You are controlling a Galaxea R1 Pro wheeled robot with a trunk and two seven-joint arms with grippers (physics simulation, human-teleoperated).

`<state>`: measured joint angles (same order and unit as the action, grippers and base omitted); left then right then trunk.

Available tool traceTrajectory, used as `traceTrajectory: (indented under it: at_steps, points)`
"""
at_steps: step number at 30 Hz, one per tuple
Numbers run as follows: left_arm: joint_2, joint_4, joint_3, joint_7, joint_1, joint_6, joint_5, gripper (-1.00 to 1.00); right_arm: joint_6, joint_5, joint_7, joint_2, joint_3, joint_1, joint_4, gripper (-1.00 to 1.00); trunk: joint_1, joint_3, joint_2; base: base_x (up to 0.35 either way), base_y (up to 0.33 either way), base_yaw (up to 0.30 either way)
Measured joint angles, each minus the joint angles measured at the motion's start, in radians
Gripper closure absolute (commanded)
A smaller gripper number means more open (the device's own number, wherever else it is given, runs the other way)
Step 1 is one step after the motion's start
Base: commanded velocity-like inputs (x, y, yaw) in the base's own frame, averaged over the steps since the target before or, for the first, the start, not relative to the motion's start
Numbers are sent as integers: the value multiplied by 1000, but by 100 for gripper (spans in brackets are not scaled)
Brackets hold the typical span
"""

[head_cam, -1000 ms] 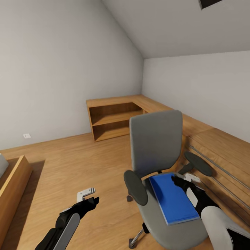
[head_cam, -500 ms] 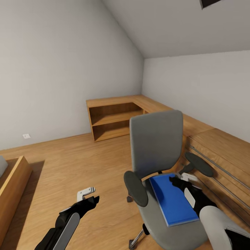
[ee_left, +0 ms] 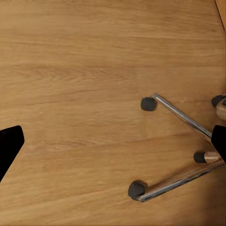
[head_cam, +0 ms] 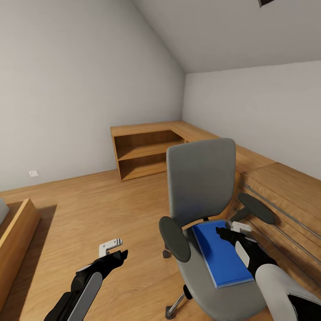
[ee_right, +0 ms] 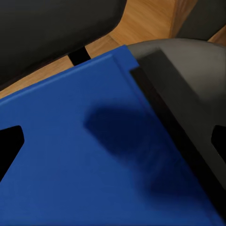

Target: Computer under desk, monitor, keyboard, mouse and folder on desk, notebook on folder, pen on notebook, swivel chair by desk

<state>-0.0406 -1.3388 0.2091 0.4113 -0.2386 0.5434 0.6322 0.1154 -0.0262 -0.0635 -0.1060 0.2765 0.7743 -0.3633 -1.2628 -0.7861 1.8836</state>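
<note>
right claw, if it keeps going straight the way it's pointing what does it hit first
Most likely the folder. The right claw hovers over the folder's far end on the swivel chair seat, fingers apart, its shadow cast on the blue cover. How much gap remains is unclear.

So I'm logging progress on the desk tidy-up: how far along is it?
Early on. Nothing looks done: the blue folder lies on the chair seat. In hand: the right tool hangs open just above the folder, casting a shadow on it; the left tool is open over the floor. Left: lifting the folder and every desk placement.
</note>
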Motion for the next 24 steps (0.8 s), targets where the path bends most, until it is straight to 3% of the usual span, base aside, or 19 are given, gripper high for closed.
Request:
traceTrajectory:
  at_steps: [14, 24]
  points:
    - [0, -1, 1, 0, 0, 0, 1, -100, 0, 1, 6, 0, -2, 0, -1, -100, 0, 0, 0, 0, 0, 0]
    - [0, -1, 1, 0, 0, 0, 1, -100, 5, 0, 58, -2, 1, 0, 0, -100, 0, 0, 0, 0, 0, 0]
